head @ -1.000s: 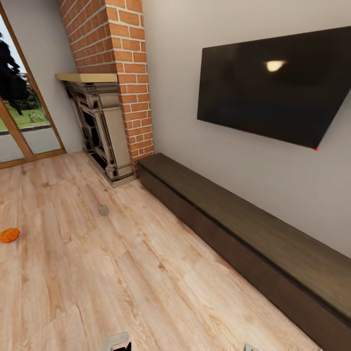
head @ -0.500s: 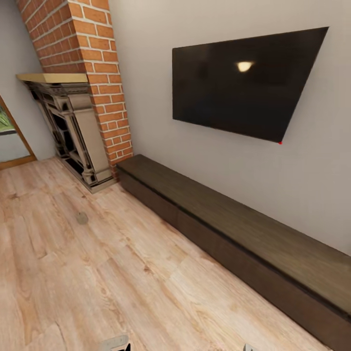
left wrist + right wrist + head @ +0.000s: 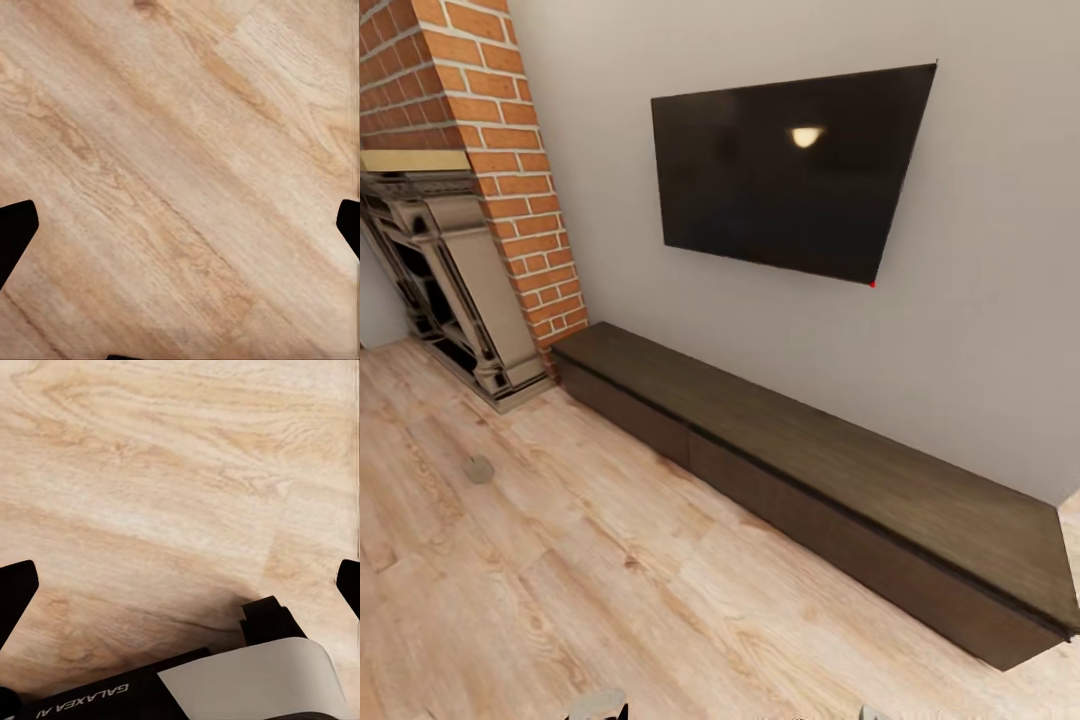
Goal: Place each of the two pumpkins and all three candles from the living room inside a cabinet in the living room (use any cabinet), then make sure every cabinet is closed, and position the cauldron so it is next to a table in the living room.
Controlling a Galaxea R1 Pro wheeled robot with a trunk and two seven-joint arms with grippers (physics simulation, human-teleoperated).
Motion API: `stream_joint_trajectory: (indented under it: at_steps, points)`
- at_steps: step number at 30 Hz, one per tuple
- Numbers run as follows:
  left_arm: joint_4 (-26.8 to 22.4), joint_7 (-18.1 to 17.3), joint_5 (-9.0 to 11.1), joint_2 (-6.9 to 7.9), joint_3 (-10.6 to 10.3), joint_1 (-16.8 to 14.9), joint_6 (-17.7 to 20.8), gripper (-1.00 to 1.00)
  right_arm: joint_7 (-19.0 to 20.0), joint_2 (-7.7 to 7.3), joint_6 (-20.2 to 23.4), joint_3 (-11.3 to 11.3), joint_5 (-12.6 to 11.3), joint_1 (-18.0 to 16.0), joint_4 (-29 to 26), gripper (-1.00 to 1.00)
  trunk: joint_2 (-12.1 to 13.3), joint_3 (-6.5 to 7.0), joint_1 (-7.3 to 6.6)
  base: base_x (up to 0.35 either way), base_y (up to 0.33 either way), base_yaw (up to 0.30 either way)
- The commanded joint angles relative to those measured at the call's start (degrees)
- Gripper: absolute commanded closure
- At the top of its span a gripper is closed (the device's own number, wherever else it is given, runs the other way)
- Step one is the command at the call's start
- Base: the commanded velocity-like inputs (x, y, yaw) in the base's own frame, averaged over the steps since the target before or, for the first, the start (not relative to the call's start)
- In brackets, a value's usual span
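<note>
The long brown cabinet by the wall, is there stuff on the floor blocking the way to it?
Nothing visible blocks it. Bare wood floor runs up to the cabinet. A small grey thing lies off toward the fireplace, well aside.

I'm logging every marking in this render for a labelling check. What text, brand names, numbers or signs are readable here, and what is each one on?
"GALAXEA AI": white letters on a black robot part, right wrist view.
Television, cabinet, fireplace: no text to read.
</note>
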Motion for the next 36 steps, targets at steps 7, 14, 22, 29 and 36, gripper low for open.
stream_joint_trajectory:
  at_steps: [7, 14, 22, 29, 36]
  points:
    - [0.0, 0.4, 0.4, 0.05, -0.5, 0.0, -0.2, -1.0, -0.2, 0.03, 0.0, 0.1, -0.6, 0.0, -0.1, -1.0, 0.0, -0.05, 0.0, 0.0, 0.0, -0.278]
    - [0.0, 0.4, 0.4, 0.05, -0.5, 0.0, -0.2, -1.0, -0.2, 0.07, 0.0, 0.1, -0.6, 0.1, -0.1, -1.0, 0.0, -0.05, 0.0, 0.0, 0.0, -0.278]
    - [0.0, 0.4, 0.4, 0.05, -0.5, 0.0, -0.2, -1.0, -0.2, 0.17, 0.0, 0.2, -0.6, 0.1, 0.0, -1.0, 0.0, -0.05, 0.0, 0.0, 0.0, -0.278]
    - [0.0, 0.4, 0.4, 0.05, -0.5, 0.0, -0.3, -1.0, -0.2, 0.21, 0.0, 0.2, -0.6, 0.1, 0.0, -1.0, 0.0, -0.05, 0.0, 0.0, 0.0, -0.278]
    - [0.0, 0.4, 0.4, 0.05, -0.5, 0.0, -0.3, -1.0, -0.2, 0.23, 0.0, 0.2, -0.6, 0.1, -0.1, -1.0, 0.0, -0.05, 0.0, 0.0, 0.0, -0.278]
